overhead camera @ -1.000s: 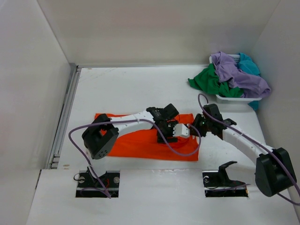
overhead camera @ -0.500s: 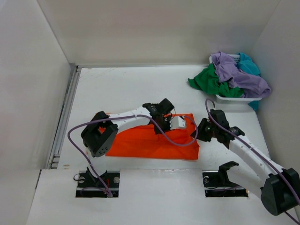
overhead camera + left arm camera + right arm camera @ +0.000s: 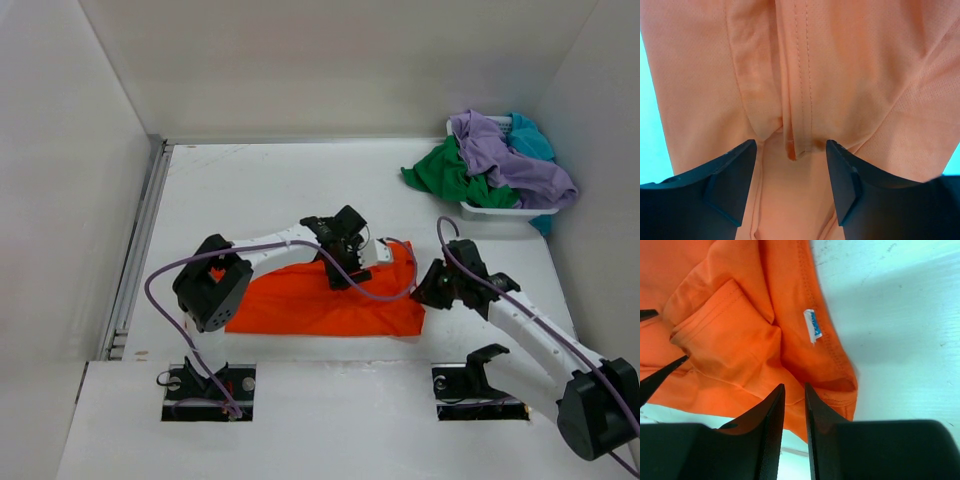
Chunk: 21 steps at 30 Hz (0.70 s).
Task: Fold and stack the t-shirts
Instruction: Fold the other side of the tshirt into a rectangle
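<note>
The orange t-shirt (image 3: pixel 320 305) lies partly folded on the table in front of the arms; it fills the left wrist view (image 3: pixel 840 75) and shows in the right wrist view (image 3: pixel 730 340). My left gripper (image 3: pixel 350 262) hangs over its far edge with jaws wide apart (image 3: pixel 791 145), and a hem fold lies loose between them. My right gripper (image 3: pixel 422 285) is at the shirt's right edge, jaws nearly together (image 3: pixel 795 390) with nothing between them. The purple (image 3: pixel 500 150), green (image 3: pixel 450 175) and teal (image 3: pixel 530 135) t-shirts are heaped in the basket.
The white mesh basket (image 3: pixel 500 212) stands at the far right against the side wall, with cloth spilling over its rim. White walls close the table on the left, back and right. A small white label (image 3: pixel 812 325) is sewn to the orange shirt's edge.
My left gripper has moved toward the far side and slightly left. The orange shirt's outline is about the same as before. My right gripper has moved slightly toward the near side, still at the shirt's right edge.
</note>
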Available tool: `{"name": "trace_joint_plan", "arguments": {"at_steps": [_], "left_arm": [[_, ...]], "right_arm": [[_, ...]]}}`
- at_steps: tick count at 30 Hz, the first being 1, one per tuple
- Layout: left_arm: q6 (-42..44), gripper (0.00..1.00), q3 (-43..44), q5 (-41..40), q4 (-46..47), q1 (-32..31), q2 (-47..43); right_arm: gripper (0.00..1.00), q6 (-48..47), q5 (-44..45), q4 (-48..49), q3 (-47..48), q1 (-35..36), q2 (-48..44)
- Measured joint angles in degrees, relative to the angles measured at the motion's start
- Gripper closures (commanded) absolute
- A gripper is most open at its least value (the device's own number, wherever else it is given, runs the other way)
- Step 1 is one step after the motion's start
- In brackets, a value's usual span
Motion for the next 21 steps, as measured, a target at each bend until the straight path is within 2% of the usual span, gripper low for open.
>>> {"name": "trace_joint_plan", "arguments": {"at_steps": [7, 11, 16, 21], "left_arm": [[-0.61, 0.37, 0.0, -2.45, 0.42, 1.27, -1.07], [-0.61, 0.36, 0.02, -2.64, -0.52, 5.29, -6.97], [-0.28, 0.35, 0.28, -1.7, -2.25, 17.57, -16.28], [2.43, 0.35, -2.89, -3.63, -0.81, 34.99, -17.27]], "right_arm": [[0.61, 1.03, 3.69, -3.21, 0.02, 1.05, -1.07], [0.54, 3.8, 6.23, -5.51, 0.02, 5.11, -3.23], [0.5, 9.09, 8.41, -6.93, -0.33, 11.39, -3.69], [0.48, 13.68, 9.03, -6.56, -2.03, 14.01, -2.08]]}}
